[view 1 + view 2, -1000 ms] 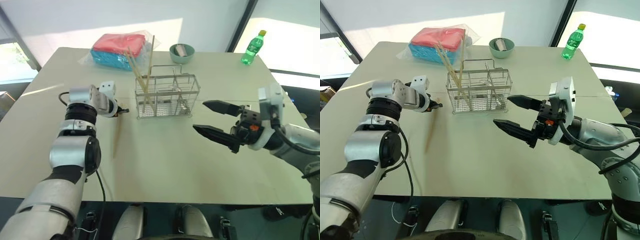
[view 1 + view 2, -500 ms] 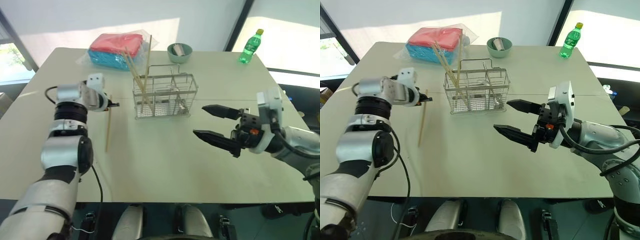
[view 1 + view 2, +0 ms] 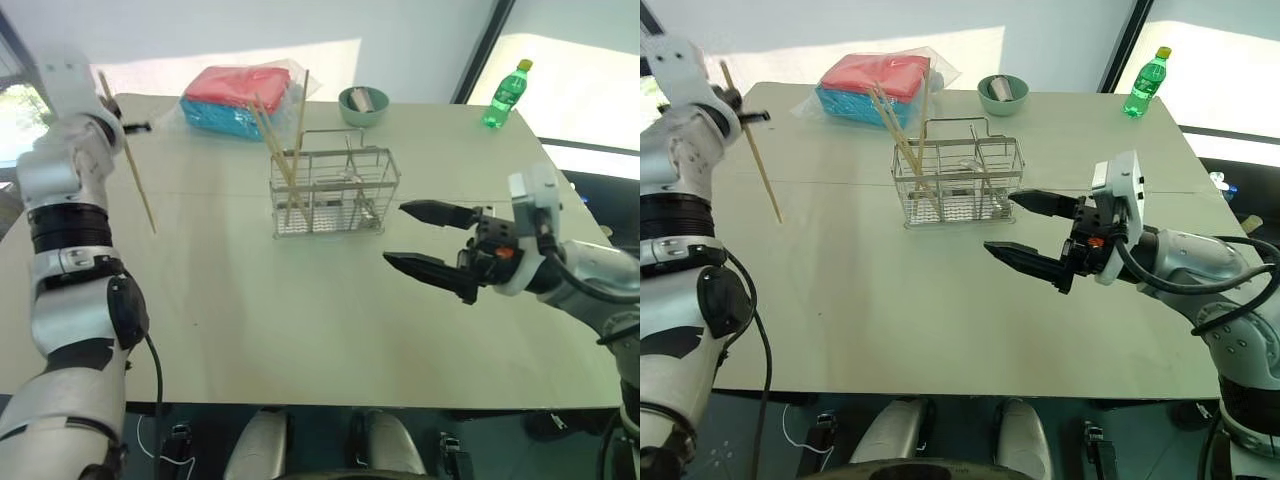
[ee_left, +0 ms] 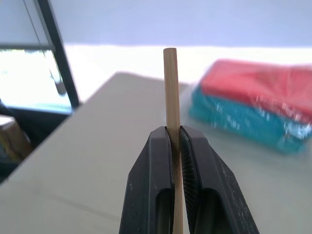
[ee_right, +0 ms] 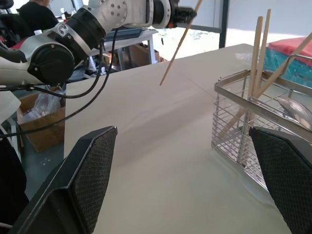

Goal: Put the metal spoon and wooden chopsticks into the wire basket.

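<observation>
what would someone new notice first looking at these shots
Probably the left claw, raised high at the table's far left corner and shut on a single wooden chopstick that slants down in the air. Next, the wire basket mid-table, with several chopsticks already leaning out of its left end. The right claw hovers wide open just right of the basket, holding nothing.

No text, label or number can be read anywhere.
</observation>
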`<control>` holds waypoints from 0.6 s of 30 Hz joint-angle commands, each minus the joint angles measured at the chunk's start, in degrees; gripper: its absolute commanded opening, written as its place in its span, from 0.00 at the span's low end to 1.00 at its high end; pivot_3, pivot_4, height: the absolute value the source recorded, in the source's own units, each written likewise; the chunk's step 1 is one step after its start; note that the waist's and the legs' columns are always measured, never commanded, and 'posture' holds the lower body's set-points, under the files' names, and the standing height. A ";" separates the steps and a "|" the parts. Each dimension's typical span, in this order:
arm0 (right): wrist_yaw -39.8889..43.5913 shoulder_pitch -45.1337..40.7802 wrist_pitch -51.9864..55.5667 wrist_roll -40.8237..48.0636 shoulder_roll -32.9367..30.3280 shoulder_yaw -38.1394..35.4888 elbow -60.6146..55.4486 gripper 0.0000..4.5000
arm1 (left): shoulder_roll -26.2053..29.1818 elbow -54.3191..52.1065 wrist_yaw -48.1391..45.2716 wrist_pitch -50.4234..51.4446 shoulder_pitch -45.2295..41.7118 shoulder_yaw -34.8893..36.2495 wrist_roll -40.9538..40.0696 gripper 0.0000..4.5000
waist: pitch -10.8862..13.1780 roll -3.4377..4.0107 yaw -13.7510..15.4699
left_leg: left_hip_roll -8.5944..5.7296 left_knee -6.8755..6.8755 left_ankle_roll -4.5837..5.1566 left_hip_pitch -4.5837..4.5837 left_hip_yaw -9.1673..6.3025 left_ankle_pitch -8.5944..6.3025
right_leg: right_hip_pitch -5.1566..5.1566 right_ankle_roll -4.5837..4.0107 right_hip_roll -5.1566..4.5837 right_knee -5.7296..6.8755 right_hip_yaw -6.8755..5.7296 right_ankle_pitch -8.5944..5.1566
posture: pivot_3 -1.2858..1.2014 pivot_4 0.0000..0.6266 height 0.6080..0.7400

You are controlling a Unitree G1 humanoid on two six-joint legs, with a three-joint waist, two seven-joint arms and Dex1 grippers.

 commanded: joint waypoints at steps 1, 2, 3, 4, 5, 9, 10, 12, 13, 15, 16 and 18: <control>0.27 -0.94 -0.95 -0.24 -0.27 -1.67 0.23 1.00 | -1.18 -7.95 -0.05 -7.36 -4.21 3.53 -4.03 0.01 | 0.00 0.00 0.00 | 0.00 0.00 0.00 0.00 0.00 0.00 | 0.00 0.00 0.00 0.00 0.00 0.00 | 0.52 0.24 0.45; -0.21 -1.38 -0.61 -0.02 -0.39 -1.89 0.23 1.00 | -2.47 -10.53 -1.45 -8.32 -5.62 4.52 -6.79 0.01 | 0.02 -0.04 0.08 | 0.01 0.01 -0.01 0.00 -0.01 0.00 | 0.01 0.00 0.00 0.00 0.00 0.00 | 0.52 0.24 0.45; -0.57 -1.71 -0.36 0.18 -0.46 -2.04 0.19 1.00 | -3.36 -12.23 -2.48 -8.86 -6.45 5.12 -8.60 0.01 | 0.03 -0.06 0.09 | 0.01 0.04 -0.01 -0.03 -0.02 0.01 | 0.01 0.00 0.00 0.00 -0.02 0.00 | 0.52 0.24 0.45; -0.70 -1.94 -0.12 0.54 -0.64 -2.34 0.23 1.00 | -4.18 -13.67 -3.37 -9.11 -7.07 5.34 -10.00 0.01 | 0.02 -0.06 0.06 | 0.00 0.07 -0.01 -0.04 -0.04 0.01 | 0.02 0.00 0.00 0.00 -0.03 0.00 | 0.52 0.24 0.45; -1.03 -2.06 0.24 1.17 -0.77 -2.74 0.14 1.00 | -5.64 -15.46 -4.34 -8.27 -7.88 5.83 -12.58 0.01 | 0.02 -0.06 0.03 | 0.00 0.09 -0.01 -0.04 -0.03 0.01 | 0.05 0.00 0.00 -0.01 -0.03 0.01 | 0.52 0.24 0.45; -1.42 -1.23 0.92 1.57 -1.39 -3.69 -0.62 1.00 | -10.23 -20.49 -6.98 -5.06 -8.47 4.99 -18.78 0.01 | -0.02 0.04 -0.07 | -0.06 0.08 0.01 0.05 0.00 0.00 | 0.16 0.00 0.01 -0.04 -0.03 0.01 | 0.52 0.24 0.45; -1.47 -0.84 0.98 1.62 -1.49 -3.97 -0.95 1.00 | -11.16 -21.34 -8.10 -5.22 -7.59 3.67 -18.85 0.01 | -0.02 0.05 -0.08 | -0.06 0.08 0.01 0.08 0.02 0.00 | 0.16 0.01 0.02 -0.02 -0.03 0.00 | 0.52 0.24 0.45; -1.75 -0.33 1.15 1.82 -1.53 -4.46 -1.46 1.00 | -12.35 -22.40 -9.48 -5.75 -6.15 1.67 -18.52 0.01 | -0.02 0.05 -0.15 | -0.01 0.08 0.01 0.09 0.01 0.00 | 0.17 0.01 0.09 0.01 -0.03 0.00 | 0.52 0.24 0.45; -2.07 -0.08 1.21 1.95 -1.49 -4.72 -1.72 1.00 | -13.04 -22.61 -9.98 -5.60 -5.51 1.06 -18.77 0.01 | -0.02 0.06 -0.20 | 0.01 0.08 0.02 0.10 0.02 0.01 | 0.16 0.01 0.12 0.02 -0.03 0.00 | 0.52 0.24 0.45; -2.70 0.74 1.24 2.25 -1.37 -5.39 -2.49 1.00 | -14.56 -22.12 -11.17 -6.32 -3.86 -0.46 -18.56 0.01 | -0.02 0.06 -0.18 | 0.04 0.08 0.02 0.11 0.02 0.01 | 0.15 0.00 0.16 0.04 -0.02 0.01 | 0.52 0.24 0.45; -2.97 1.00 1.28 2.42 -1.34 -5.59 -2.78 1.00 | -14.99 -21.96 -11.60 -6.60 -3.32 -0.93 -18.46 0.01 | -0.01 0.05 -0.16 | 0.05 0.09 0.02 0.11 0.02 0.01 | 0.16 0.00 0.17 0.04 -0.02 0.01 | 0.52 0.24 0.45; -3.46 1.85 1.20 2.49 -1.18 -6.02 -3.46 1.00 | -16.03 -21.57 -12.47 -7.42 -2.07 -2.07 -18.02 0.01 | -0.01 0.05 -0.15 | 0.04 0.09 0.03 0.08 0.02 0.01 | 0.15 -0.01 0.18 0.02 -0.02 0.01 | 0.52 0.24 0.45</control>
